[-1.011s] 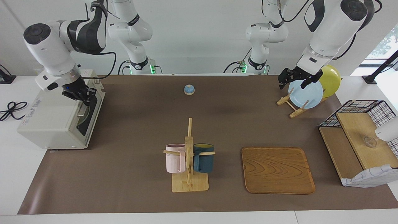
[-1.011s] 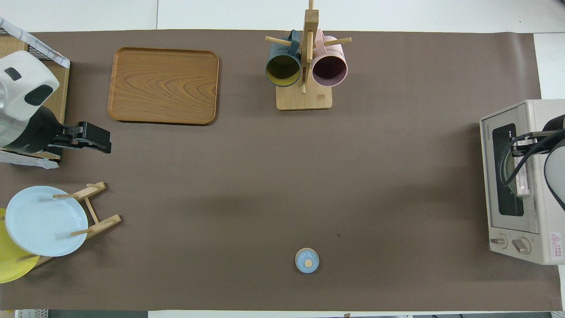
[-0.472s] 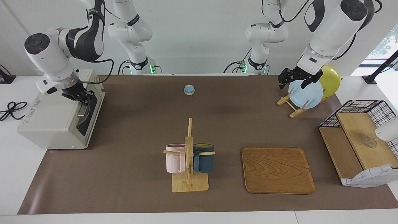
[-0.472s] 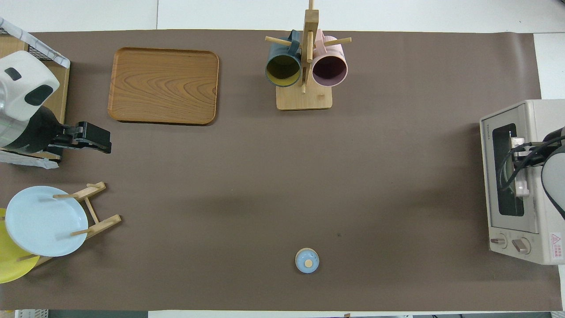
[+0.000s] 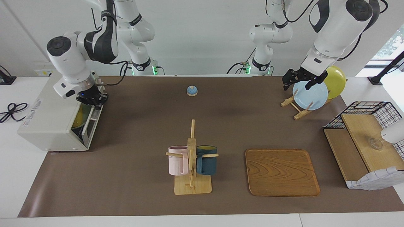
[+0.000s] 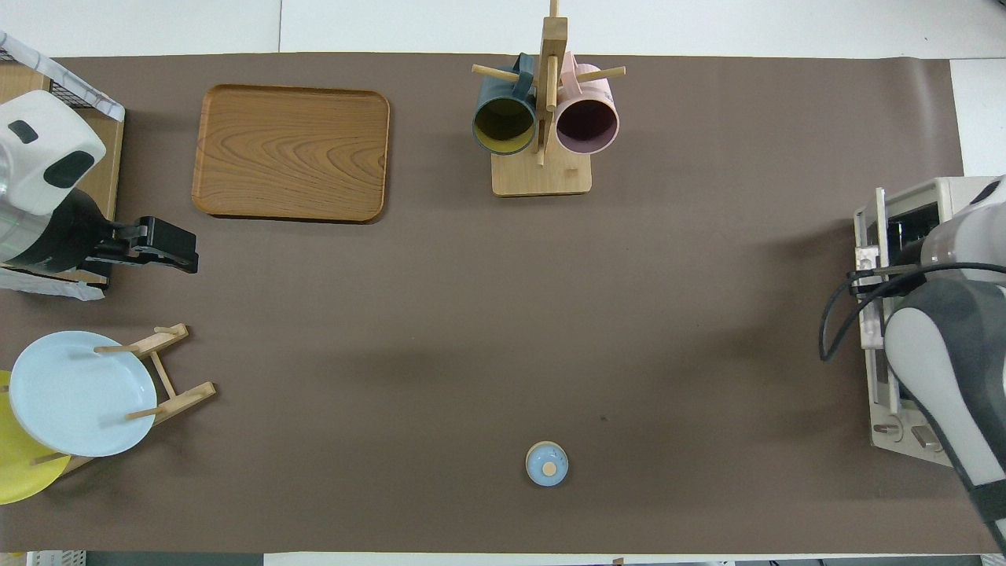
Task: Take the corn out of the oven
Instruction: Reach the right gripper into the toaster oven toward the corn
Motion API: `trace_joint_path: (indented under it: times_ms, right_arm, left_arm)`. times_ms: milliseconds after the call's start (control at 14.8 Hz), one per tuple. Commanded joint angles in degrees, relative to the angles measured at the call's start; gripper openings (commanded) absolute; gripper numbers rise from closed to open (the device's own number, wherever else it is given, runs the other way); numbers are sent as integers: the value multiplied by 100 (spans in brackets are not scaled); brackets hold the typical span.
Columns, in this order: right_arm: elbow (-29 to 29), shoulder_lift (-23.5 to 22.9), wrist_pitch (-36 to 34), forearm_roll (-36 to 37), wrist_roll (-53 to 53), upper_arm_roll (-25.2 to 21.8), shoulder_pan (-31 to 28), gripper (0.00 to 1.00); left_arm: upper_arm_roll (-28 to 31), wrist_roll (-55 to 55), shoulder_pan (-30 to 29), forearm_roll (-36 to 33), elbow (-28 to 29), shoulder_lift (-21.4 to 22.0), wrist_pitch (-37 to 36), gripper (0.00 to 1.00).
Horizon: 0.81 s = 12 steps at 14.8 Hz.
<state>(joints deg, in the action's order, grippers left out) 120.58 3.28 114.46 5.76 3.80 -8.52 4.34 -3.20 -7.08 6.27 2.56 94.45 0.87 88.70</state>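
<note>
The off-white oven (image 5: 47, 126) stands at the right arm's end of the table; it also shows in the overhead view (image 6: 943, 196). Its glass door (image 5: 90, 126) is tilted partly open. Something yellow (image 5: 78, 118) shows in the gap, perhaps the corn; I cannot tell its shape. My right gripper (image 5: 94, 99) is at the door's top edge, fully shut. My left gripper (image 5: 298, 86) waits open and empty above the plate rack; the overhead view shows it too (image 6: 185, 255).
A mug rack (image 5: 192, 157) with a pink and a dark blue mug stands mid-table. A wooden tray (image 5: 282, 172) lies beside it. A pale blue plate (image 5: 310, 95) and a yellow plate (image 5: 336, 81) stand in a rack. A small blue lid (image 5: 192, 90) and a wire shelf (image 5: 366, 145) are also there.
My right gripper has swung out from the oven's front toward the table's middle, and the door has come from shut to partly open. The left arm has not moved.
</note>
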Motion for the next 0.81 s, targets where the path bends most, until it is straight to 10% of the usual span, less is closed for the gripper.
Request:
trace_joint_path:
  times_ms: [0, 742]
  right_arm:
    - [140, -511, 839, 13, -28, -18, -21, 0]
    - [668, -1110, 2027, -382, -142, -18, 242, 0]
  left_arm:
    - [-40, 32, -64, -106, 100, 124, -11, 100]
    - [-40, 32, -64, -106, 100, 124, -2, 100]
